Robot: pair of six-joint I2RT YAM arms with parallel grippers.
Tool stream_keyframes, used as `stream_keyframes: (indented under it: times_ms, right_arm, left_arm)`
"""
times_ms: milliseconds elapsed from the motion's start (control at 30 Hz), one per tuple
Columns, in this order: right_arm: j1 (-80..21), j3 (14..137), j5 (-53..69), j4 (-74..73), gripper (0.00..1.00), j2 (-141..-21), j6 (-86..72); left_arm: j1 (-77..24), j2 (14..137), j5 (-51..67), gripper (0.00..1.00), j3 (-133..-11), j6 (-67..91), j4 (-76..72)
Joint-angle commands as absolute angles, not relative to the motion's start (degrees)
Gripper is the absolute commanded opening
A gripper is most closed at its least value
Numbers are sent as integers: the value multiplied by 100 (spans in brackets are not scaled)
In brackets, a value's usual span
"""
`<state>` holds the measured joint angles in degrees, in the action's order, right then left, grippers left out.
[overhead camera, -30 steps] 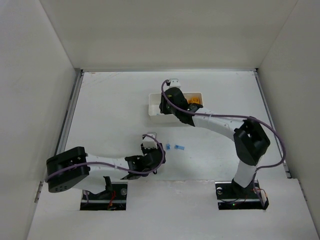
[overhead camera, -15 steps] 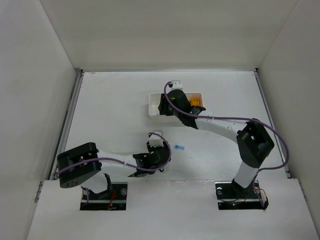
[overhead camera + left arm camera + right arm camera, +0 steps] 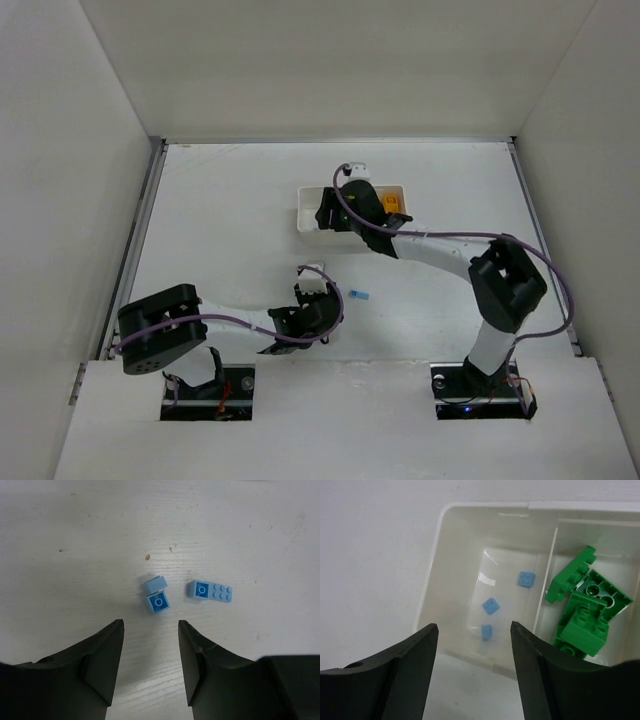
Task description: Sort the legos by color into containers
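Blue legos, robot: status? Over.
Left tool open, right tool open. Small blue lego, long blue lego loose before left tool. Three blue bricks in tray. Nothing blocking.

Overhead wide; wrists close, downward; right shares tray.

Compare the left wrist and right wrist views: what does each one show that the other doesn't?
Only the left wrist view shows a small blue brick and a longer blue brick lying apart on the table, just ahead of the open left gripper. Only the right wrist view shows the white tray, with three tiny blue bricks in its end compartment and green bricks in the next one, beyond the open right gripper. Both show bare white table and an open, empty gripper.
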<state>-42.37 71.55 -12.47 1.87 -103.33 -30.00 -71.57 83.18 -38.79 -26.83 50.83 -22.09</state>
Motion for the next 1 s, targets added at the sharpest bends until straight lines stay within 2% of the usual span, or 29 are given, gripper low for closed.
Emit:
stream_keyframes:
  times_ms: [0,100,500,733,967]
  right_arm:
    - [-4171,6690,-1363,939,66,-9538,-3085]
    - [-4153,6128,-1310,1019,61,-9046,-3120]
    - [-4381,3974,-1477,1274,59,-7217,-3462]
    - [-4487,3077,-1503,1301,58,-6601,-3700]
    - [-4504,2558,-1582,1248,56,-6258,-3884]
  left_arm:
    - [-7159,8270,-4008,45,-2742,5177,-2426]
    - [-7123,8411,-3990,45,-2891,5080,-2426]
    - [-7080,9245,-4271,37,-3489,5010,-2039]
    - [-7044,9536,-4280,16,-3726,4992,-1635]
    - [-7185,8879,-4368,10,-3709,4922,-1152]
